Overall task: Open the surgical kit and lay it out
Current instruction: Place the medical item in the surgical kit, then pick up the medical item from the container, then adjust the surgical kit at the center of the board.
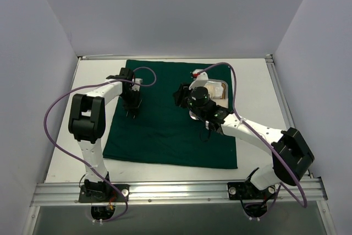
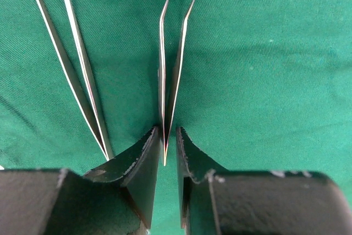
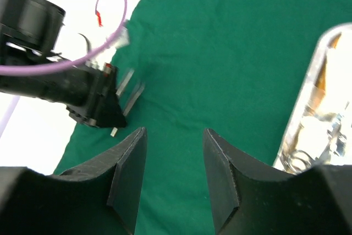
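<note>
The dark green cloth (image 1: 170, 130) lies spread flat on the white table. My left gripper (image 1: 132, 113) is low over its left part. In the left wrist view its jaws (image 2: 168, 136) stand narrowly apart around the joined end of slim silver forceps (image 2: 168, 64), with a thin gap on each side. The curved tips point away and are spread. A second, straight pair of forceps (image 2: 71, 64) lies just to the left. My right gripper (image 1: 181, 94) is open and empty (image 3: 175, 158) above the cloth's middle. The steel tray (image 1: 220, 89) holds whitish contents, blurred in the right wrist view (image 3: 322, 103).
The cloth (image 3: 220, 53) covers most of the table's middle; bare white table shows to its left and right. Grey walls close in three sides. Purple cables loop from both arms. My left gripper (image 3: 93, 103) shows in the right wrist view at the cloth's left edge.
</note>
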Robot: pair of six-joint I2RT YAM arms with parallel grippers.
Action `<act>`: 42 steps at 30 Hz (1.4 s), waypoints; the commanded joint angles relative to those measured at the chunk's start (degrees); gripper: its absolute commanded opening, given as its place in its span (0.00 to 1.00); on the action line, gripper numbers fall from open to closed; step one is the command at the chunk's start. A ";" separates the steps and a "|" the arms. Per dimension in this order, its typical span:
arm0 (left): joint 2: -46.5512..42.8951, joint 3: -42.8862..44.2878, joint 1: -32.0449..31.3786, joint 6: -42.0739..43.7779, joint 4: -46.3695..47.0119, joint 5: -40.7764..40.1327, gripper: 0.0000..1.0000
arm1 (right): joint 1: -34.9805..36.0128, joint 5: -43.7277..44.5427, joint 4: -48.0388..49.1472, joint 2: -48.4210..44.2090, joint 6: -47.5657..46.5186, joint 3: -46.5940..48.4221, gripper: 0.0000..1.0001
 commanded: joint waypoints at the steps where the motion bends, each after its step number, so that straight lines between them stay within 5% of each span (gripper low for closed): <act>1: -1.53 0.87 1.13 -0.50 1.74 0.22 0.29 | -1.11 2.84 -5.15 -1.70 -0.61 3.05 0.41; 7: -5.48 1.39 1.84 -0.41 0.16 3.74 0.29 | -10.24 1.61 -17.28 -1.35 1.41 3.94 0.40; 12: -10.04 1.57 2.45 0.21 -2.30 8.84 0.29 | -15.53 3.19 -24.76 -0.12 -0.86 3.59 0.30; 22: -11.12 0.26 16.23 5.03 -1.16 7.80 0.34 | -22.48 -1.65 -22.66 6.91 -3.77 3.76 0.29; 34: -0.30 -2.82 17.57 9.00 1.39 5.67 0.36 | -23.27 -2.53 -19.76 13.06 -4.21 4.90 0.28; 42: -0.38 -6.42 17.57 9.96 0.69 8.83 0.18 | -24.23 -2.79 -18.79 16.31 -5.09 5.87 0.26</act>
